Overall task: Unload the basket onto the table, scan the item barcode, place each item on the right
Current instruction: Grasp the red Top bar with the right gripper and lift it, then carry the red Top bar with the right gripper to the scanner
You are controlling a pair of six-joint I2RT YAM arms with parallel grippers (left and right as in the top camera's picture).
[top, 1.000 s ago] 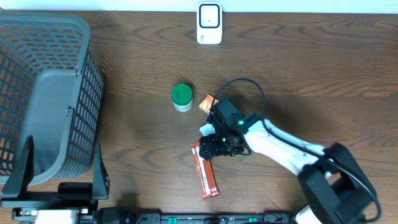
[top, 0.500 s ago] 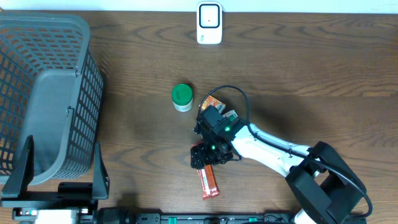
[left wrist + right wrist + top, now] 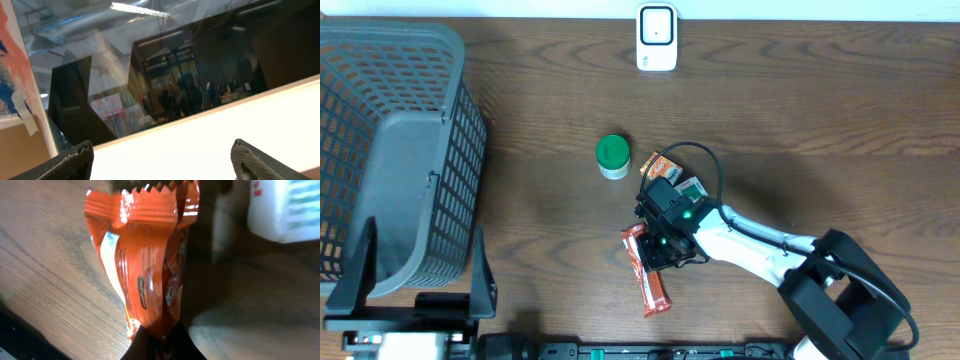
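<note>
The item is a long red-orange snack wrapper (image 3: 648, 272) lying on the wooden table in the overhead view. My right gripper (image 3: 660, 248) is shut on its upper part. In the right wrist view the wrapper (image 3: 145, 265) stands pinched and creased between the dark jaws of the right gripper (image 3: 162, 342), its serrated end pointing away. No barcode shows on the visible side. The white scanner (image 3: 657, 38) stands at the table's far edge. My left gripper (image 3: 162, 150) is open with nothing between its fingertips (image 3: 75, 161), facing windows and a pale ledge.
A green-lidded jar (image 3: 612, 156), a small orange packet (image 3: 657, 162) and a white-and-green box (image 3: 692, 187) lie just beyond the right gripper. The box (image 3: 287, 207) shows at the wrist view's top right. A grey mesh basket (image 3: 450, 150) fills the left side.
My right gripper moved left onto the wrapper's upper end, and its jaws went from open to shut on it. The wrapper's top shifted slightly left. The left gripper stayed as it was.
</note>
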